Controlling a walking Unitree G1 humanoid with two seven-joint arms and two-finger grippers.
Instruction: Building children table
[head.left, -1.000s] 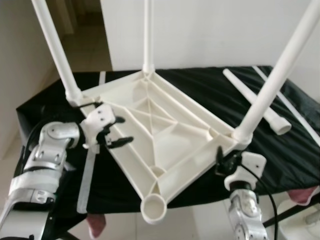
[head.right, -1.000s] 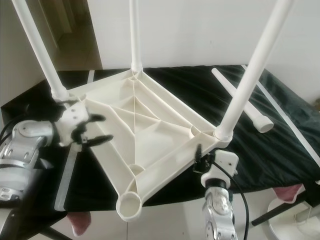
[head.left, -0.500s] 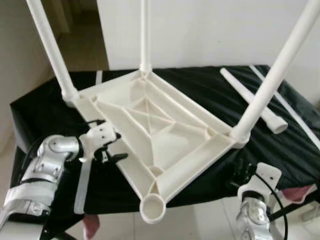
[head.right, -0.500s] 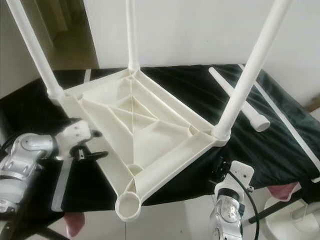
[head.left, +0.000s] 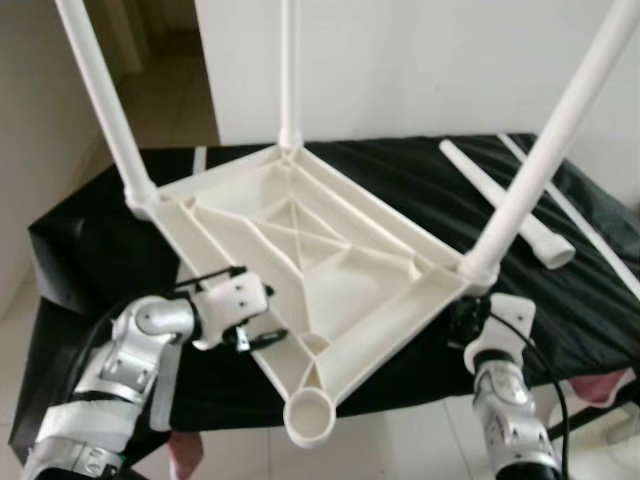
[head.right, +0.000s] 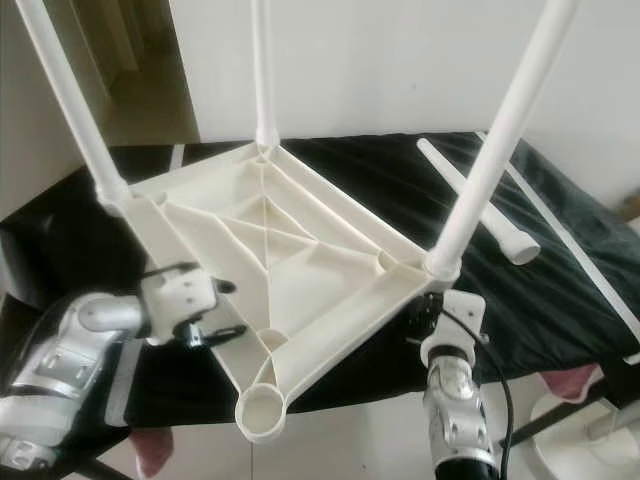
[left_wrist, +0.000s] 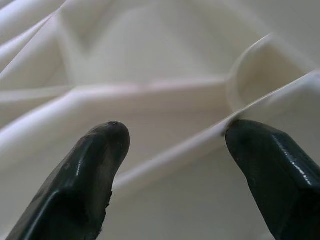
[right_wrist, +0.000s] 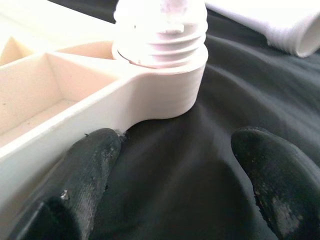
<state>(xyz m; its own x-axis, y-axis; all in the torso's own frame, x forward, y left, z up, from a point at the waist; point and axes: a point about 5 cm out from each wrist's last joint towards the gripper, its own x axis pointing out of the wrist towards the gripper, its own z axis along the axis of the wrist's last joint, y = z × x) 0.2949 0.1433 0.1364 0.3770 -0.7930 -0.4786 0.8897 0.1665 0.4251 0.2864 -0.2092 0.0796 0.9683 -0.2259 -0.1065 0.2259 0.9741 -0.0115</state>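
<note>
Left gripper fingers apart, straddling a rib of the upturned tabletop near its empty corner socket. Right gripper fingers apart at the corner holding a leg. A loose leg lies on the black cloth.

The left arm reaches in from the lower left, bent at the elbow, its left gripper with fingers spread apart. The right arm rises from below, its right gripper with fingers also parted.
</note>
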